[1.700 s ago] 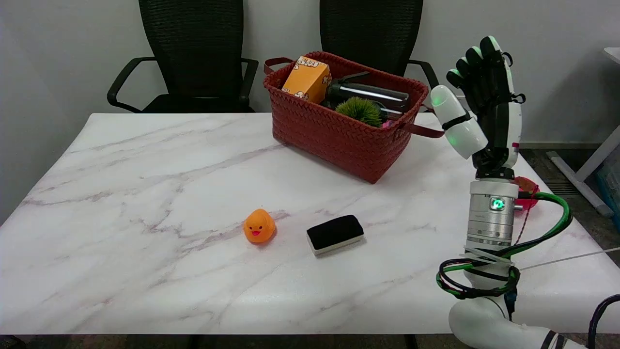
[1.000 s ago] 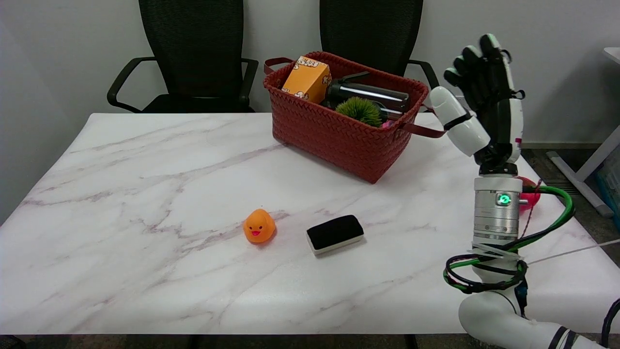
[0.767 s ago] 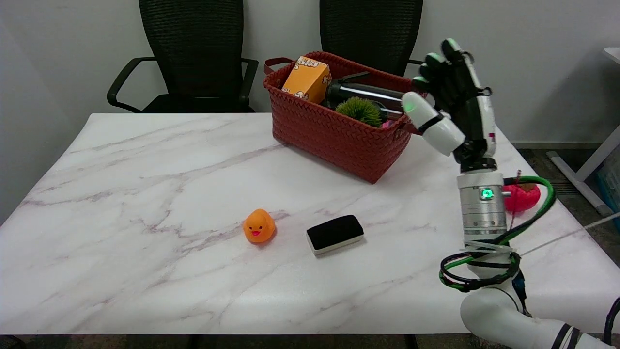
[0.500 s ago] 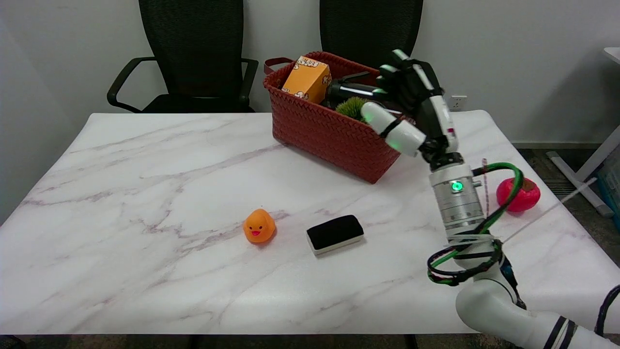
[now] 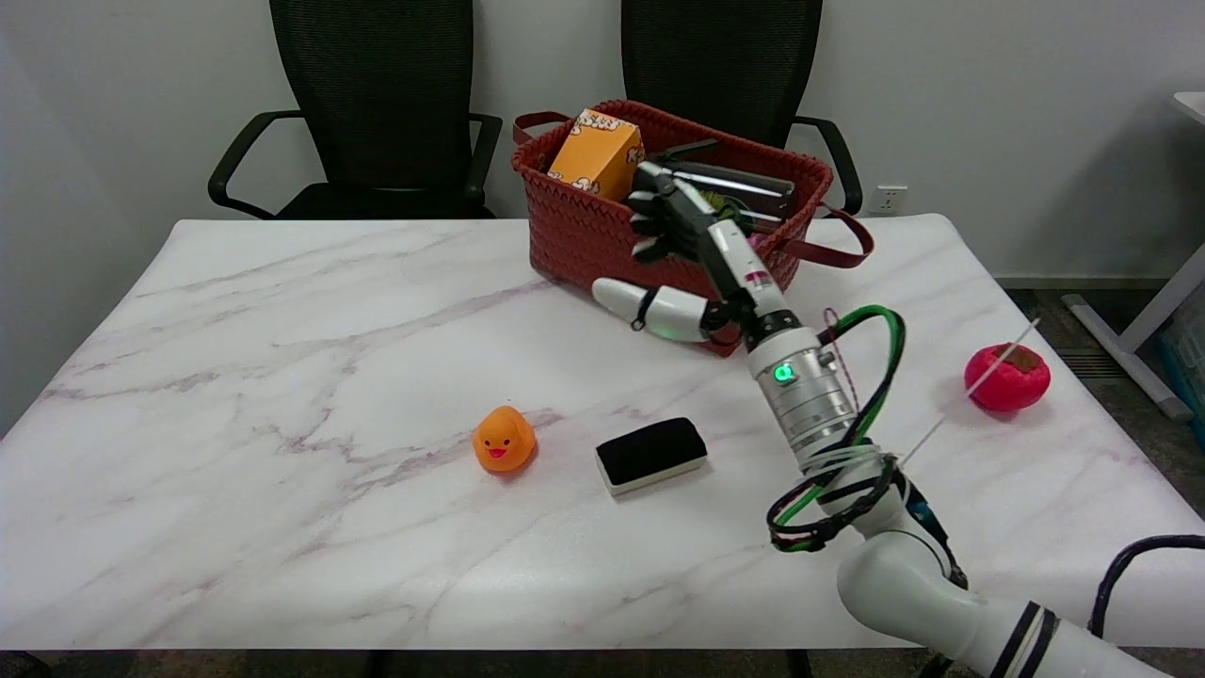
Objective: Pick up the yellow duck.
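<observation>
**Duck on the marble, right hand spread above the table**

Nearest the camera, the white right arm comes in from the lower right, wrapped in green and black cables, with a green light on its silver wrist. On the marble table sits one yellow duck, orange-toned, upright, facing the camera, near the middle of the tabletop. Just to its right, apart from it, lies one whiteboard eraser, black felt up on a white base. Far off at the right edge sits one red ball-like toy.

The right hand hangs in the air beyond the eraser, in front of the basket, well apart from the duck. Its fingers are spread, thumb stretched left, and it holds nothing.

Behind it stands one red woven basket with strap handles. Inside are one orange carton with printing too small to read, one dark bottle lying on its side, and a green spiky thing mostly hidden by the hand.

Farthest back, two black mesh office chairs stand against the wall, which carries a socket.
</observation>
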{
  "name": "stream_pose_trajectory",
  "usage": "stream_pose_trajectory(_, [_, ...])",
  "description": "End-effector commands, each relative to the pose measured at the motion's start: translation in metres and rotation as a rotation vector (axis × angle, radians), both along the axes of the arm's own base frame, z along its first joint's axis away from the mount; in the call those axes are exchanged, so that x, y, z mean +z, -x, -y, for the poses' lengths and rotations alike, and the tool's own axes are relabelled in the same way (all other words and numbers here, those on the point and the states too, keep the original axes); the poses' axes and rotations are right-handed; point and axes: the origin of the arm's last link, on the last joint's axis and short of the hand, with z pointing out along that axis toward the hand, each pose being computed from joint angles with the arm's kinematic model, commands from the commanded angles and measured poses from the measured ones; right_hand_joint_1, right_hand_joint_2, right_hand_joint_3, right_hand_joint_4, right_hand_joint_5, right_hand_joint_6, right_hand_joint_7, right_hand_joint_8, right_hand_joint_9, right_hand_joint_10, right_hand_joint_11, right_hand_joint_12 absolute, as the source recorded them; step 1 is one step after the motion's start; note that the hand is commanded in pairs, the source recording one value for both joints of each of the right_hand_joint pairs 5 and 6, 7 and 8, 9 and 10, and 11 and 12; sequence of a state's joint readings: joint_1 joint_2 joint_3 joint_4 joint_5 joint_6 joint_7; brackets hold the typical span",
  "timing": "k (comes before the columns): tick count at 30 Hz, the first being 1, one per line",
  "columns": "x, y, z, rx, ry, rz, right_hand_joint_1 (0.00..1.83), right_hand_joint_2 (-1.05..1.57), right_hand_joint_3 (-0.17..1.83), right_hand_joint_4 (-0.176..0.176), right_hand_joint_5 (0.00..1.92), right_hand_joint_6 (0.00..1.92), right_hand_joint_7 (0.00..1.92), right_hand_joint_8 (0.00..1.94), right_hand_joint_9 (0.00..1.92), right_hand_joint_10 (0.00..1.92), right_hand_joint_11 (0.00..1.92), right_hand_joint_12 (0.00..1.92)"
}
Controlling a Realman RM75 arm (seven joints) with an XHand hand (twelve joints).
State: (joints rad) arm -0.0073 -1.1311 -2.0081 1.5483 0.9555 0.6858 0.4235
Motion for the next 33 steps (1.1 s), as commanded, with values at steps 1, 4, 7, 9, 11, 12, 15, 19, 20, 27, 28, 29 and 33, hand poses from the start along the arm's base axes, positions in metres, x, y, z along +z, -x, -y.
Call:
stream_pose_trajectory(1, [-0.055, 0.022, 0.017, -0.071, -0.001, -0.480, 1.06, 0.83, 0.10, 0.000, 0.26, 0.26, 0.45, 0.45, 0.54, 0.54, 0.86, 0.86])
stream_pose_trajectory(4, [-0.057, 0.026, 0.016, -0.075, -0.004, -0.529, 1.06, 0.81, 0.14, 0.000, 0.30, 0.30, 0.46, 0.46, 0.54, 0.54, 0.87, 0.87])
stream_pose_trajectory(7, [-0.062, 0.030, 0.017, -0.094, -0.032, -0.542, 1.06, 0.79, 0.18, 0.000, 0.32, 0.32, 0.46, 0.46, 0.55, 0.55, 0.87, 0.87])
stream_pose_trajectory(9, [-0.071, 0.034, 0.016, -0.100, -0.061, -0.555, 1.06, 0.79, 0.19, 0.000, 0.34, 0.34, 0.47, 0.47, 0.56, 0.56, 0.88, 0.88])
stream_pose_trajectory(11, [-0.077, 0.036, 0.017, -0.109, -0.085, -0.575, 1.06, 0.78, 0.20, 0.000, 0.34, 0.34, 0.48, 0.48, 0.57, 0.57, 0.85, 0.85])
stream_pose_trajectory(12, [-0.079, 0.038, 0.016, -0.115, -0.093, -0.583, 1.06, 0.78, 0.20, 0.000, 0.34, 0.34, 0.48, 0.48, 0.57, 0.57, 0.82, 0.82])
stream_pose_trajectory(15, [-0.082, 0.039, 0.018, -0.126, -0.111, -0.593, 1.06, 0.78, 0.20, 0.000, 0.34, 0.34, 0.48, 0.48, 0.59, 0.59, 0.74, 0.74])
stream_pose_trajectory(19, [-0.089, 0.038, 0.021, -0.140, -0.156, -0.612, 1.06, 0.78, 0.20, 0.000, 0.32, 0.32, 0.46, 0.46, 0.57, 0.57, 0.73, 0.73])
stream_pose_trajectory(20, [-0.091, 0.039, 0.022, -0.151, -0.175, -0.620, 1.06, 0.77, 0.21, 0.000, 0.31, 0.31, 0.45, 0.45, 0.56, 0.56, 0.71, 0.71])
stream_pose_trajectory(27, [-0.102, 0.045, 0.020, -0.193, -0.252, -0.648, 1.05, 0.77, 0.22, 0.000, 0.31, 0.31, 0.40, 0.40, 0.47, 0.47, 0.57, 0.57])
stream_pose_trajectory(28, [-0.104, 0.044, 0.019, -0.196, -0.264, -0.647, 1.05, 0.76, 0.22, 0.000, 0.33, 0.33, 0.40, 0.40, 0.46, 0.46, 0.57, 0.57])
stream_pose_trajectory(29, [-0.106, 0.044, 0.018, -0.199, -0.275, -0.645, 1.05, 0.76, 0.23, 0.000, 0.36, 0.36, 0.41, 0.41, 0.46, 0.46, 0.57, 0.57])
stream_pose_trajectory(33, [-0.111, 0.043, 0.014, -0.217, -0.320, -0.658, 1.04, 0.67, 0.28, 0.000, 0.31, 0.31, 0.37, 0.37, 0.41, 0.41, 0.52, 0.52])
